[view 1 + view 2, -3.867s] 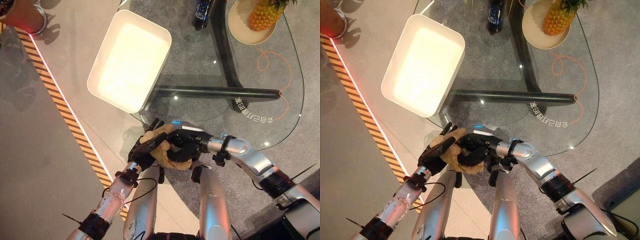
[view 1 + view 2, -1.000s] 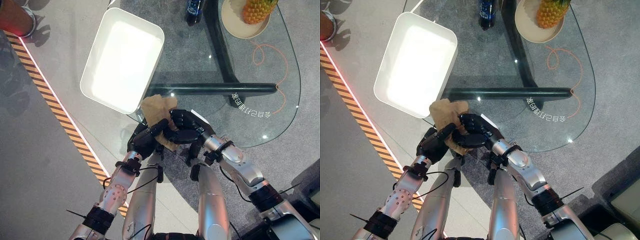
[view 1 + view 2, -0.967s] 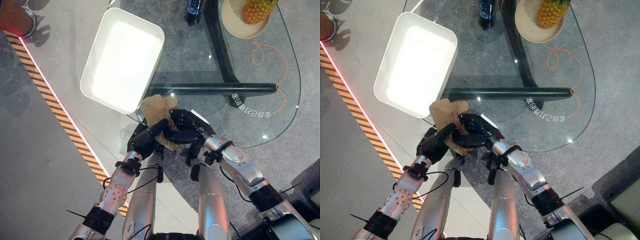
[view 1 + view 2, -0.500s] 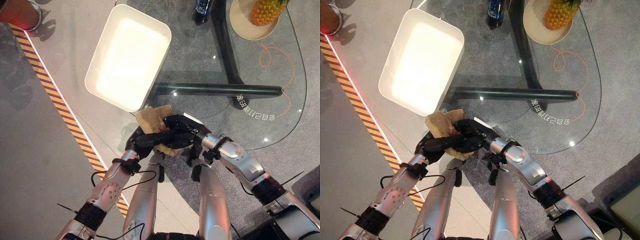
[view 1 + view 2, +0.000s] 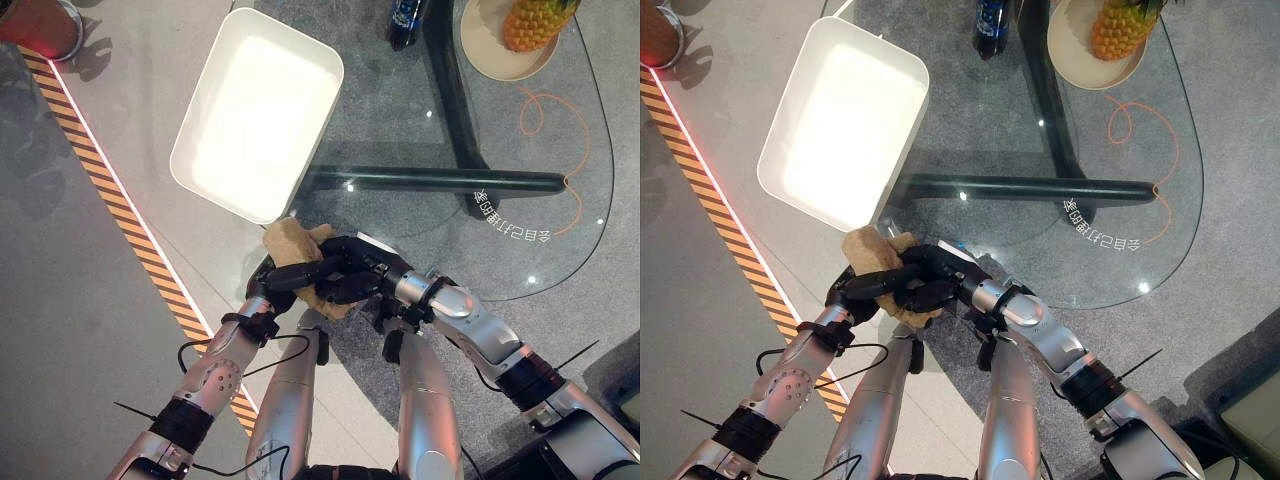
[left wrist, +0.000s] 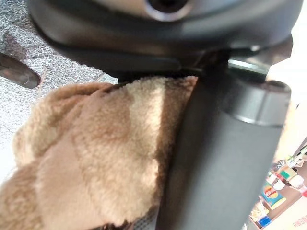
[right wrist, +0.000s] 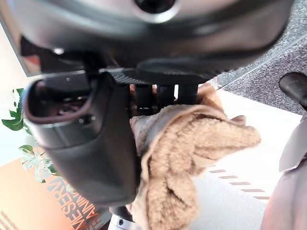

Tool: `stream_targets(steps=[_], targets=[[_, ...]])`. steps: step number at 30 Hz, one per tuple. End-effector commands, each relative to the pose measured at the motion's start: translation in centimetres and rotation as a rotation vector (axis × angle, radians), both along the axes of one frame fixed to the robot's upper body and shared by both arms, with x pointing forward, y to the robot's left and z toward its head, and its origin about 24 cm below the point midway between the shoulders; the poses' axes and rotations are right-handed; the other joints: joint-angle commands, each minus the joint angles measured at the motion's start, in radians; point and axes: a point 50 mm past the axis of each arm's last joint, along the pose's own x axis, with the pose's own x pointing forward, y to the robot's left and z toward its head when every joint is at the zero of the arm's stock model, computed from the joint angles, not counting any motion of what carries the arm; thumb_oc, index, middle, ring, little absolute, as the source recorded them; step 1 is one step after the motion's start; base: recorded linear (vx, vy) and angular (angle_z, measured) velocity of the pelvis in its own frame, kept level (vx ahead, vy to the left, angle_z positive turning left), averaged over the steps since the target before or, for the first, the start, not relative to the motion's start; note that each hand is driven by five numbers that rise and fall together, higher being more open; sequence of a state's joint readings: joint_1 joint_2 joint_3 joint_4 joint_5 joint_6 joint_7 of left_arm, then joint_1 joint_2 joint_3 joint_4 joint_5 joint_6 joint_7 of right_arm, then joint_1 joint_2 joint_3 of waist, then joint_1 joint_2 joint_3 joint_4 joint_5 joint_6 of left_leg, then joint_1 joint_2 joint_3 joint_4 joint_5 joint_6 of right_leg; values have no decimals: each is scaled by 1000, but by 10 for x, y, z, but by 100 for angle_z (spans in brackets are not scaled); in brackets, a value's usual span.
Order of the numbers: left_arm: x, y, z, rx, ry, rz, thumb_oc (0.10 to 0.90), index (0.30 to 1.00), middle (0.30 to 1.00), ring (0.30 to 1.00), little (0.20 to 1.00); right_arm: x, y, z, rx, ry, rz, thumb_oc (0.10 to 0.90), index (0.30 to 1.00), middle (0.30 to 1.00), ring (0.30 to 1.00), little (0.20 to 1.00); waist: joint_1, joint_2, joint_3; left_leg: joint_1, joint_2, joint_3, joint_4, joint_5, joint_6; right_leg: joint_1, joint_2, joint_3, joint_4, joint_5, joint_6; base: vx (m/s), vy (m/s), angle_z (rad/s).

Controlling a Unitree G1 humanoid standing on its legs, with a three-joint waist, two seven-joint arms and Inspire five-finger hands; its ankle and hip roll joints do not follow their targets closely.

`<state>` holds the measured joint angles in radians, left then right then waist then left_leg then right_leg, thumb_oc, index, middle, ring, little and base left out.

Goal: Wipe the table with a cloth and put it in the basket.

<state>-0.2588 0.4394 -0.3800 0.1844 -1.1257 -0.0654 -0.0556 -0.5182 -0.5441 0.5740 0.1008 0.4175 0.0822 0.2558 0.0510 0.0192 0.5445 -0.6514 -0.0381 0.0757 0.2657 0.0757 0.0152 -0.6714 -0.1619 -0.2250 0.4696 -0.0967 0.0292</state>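
Observation:
A tan fluffy cloth (image 5: 290, 243) is bunched between my two hands, just off the glass table's (image 5: 400, 130) near-left edge and below the near corner of the white basket (image 5: 255, 125). My left hand (image 5: 278, 277) comes from the lower left with its fingers curled round the cloth's left side. In the left wrist view the cloth (image 6: 91, 158) presses against that hand's thumb. My right hand (image 5: 352, 276) grips the cloth from the right. The right wrist view has the cloth (image 7: 187, 158) hanging from its curled fingers. The basket holds nothing.
A dark bottle (image 5: 405, 20) and a pineapple (image 5: 535, 20) on a beige plate stand at the table's far side. Black table legs (image 5: 440, 180) show through the glass, which has an orange line printed on it. Striped tape (image 5: 130, 225) runs along the floor on the left.
Both hands have moved only a little, with the cloth still near the basket's near corner. The camera has shifted slightly.

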Motion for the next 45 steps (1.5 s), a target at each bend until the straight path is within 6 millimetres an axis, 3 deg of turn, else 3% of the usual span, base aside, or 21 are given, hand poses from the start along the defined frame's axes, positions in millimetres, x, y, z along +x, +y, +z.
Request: stream_targets(steps=[1,10,29,31,33,35,39,41,45], targets=[[-15,-44,47,-162,-248,-224,100,300,300,300,200,-13,26,23,106,-97,115,800,900,900,900,900,13,8,-24,3,-34,48,97,-117,36,-7,64,23,-79,94,27,0,0,0],[-15,-41,46,-160,-247,-209,100,300,300,300,200,-12,14,31,122,-168,31,800,900,900,900,900,6,0,-24,5,-28,50,100,-121,38,-7,68,26,-69,92,29,0,0,0],[-19,-32,42,-172,-242,-164,100,300,300,300,200,-19,-26,71,339,-421,-219,800,900,900,900,900,-23,-18,-24,15,-13,63,106,-144,47,-3,77,39,-53,82,37,2,-1,1],[-20,-31,40,-175,-241,-162,224,406,406,406,324,-22,-28,71,342,-431,-230,800,900,900,900,900,-26,-19,-24,17,-12,64,104,-146,47,-3,78,42,-53,81,38,0,0,0],[-21,-30,40,-186,-245,-164,295,467,467,467,395,-24,-29,72,346,-437,-234,800,900,900,900,900,-28,-21,-24,18,-11,66,104,-148,48,-3,81,44,-53,80,38,0,0,0],[-22,-30,41,-194,-251,-170,355,519,519,519,455,-25,-30,72,352,-438,-231,800,900,900,900,900,-29,-23,-24,16,-9,67,106,-150,48,-4,81,44,-51,78,38,0,0,0],[-23,-31,42,-231,-266,-189,385,545,545,545,485,-25,-30,71,352,-438,-226,800,900,900,900,900,-30,-24,-24,21,-9,67,102,-152,47,2,82,44,-58,78,38,7,-9,-4],[-23,-32,43,-247,-270,-198,465,613,613,613,565,-25,-29,71,354,-442,-224,800,900,900,900,900,-31,-25,-24,21,-8,68,101,-152,47,3,82,44,-59,78,38,0,0,0],[-23,-33,44,-279,-278,-217,764,869,869,869,864,-26,-29,73,353,-455,-221,800,900,900,900,900,-32,-27,-24,17,-6,70,105,-153,45,0,81,42,-59,77,37,0,0,0]])
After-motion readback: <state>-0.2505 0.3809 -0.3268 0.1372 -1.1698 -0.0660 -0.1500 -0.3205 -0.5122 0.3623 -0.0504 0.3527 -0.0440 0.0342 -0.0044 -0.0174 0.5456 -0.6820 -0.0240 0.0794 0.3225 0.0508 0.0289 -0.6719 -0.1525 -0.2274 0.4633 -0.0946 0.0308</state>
